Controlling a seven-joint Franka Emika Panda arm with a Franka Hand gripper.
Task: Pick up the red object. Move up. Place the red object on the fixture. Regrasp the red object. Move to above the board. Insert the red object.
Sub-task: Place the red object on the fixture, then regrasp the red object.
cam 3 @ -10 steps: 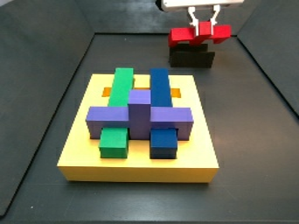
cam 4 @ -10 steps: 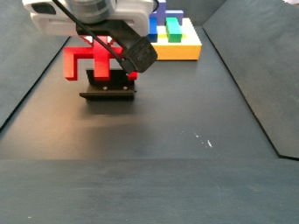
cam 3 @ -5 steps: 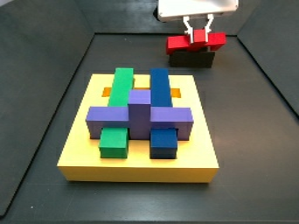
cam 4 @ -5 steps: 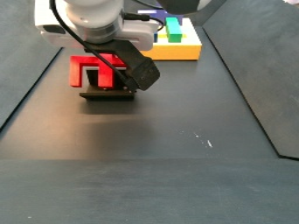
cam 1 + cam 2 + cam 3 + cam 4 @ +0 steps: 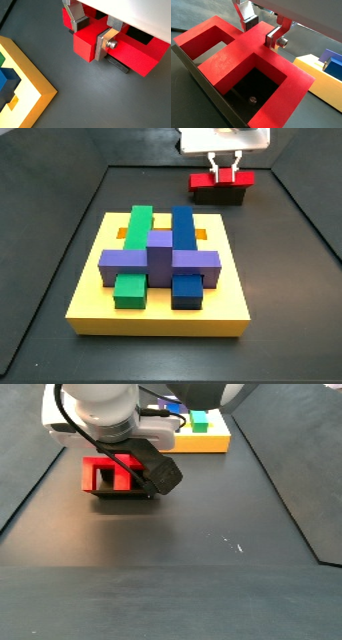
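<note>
The red object (image 5: 209, 180) lies tilted on top of the dark fixture (image 5: 221, 197) at the far end of the floor. Its bar and legs frame the fixture's recessed top (image 5: 246, 94). My gripper (image 5: 225, 166) comes down on it at a slant. In both wrist views the gripper (image 5: 92, 35) (image 5: 261, 31) is shut on the raised centre stub (image 5: 85, 46), with a pad against each side. The yellow board (image 5: 94, 300) sits nearer the front, apart from the gripper. In a side view the arm covers part of the red object (image 5: 100, 467) and the fixture (image 5: 120, 493).
The board carries green (image 5: 138, 223), blue (image 5: 183, 228) and purple (image 5: 158, 256) blocks. Raised dark walls (image 5: 305, 218) border the floor on both sides. The board's corner (image 5: 40, 87) lies close beside the fixture in a wrist view.
My gripper has come down with the red object, which hung above the fixture a second ago and now rests on it.
</note>
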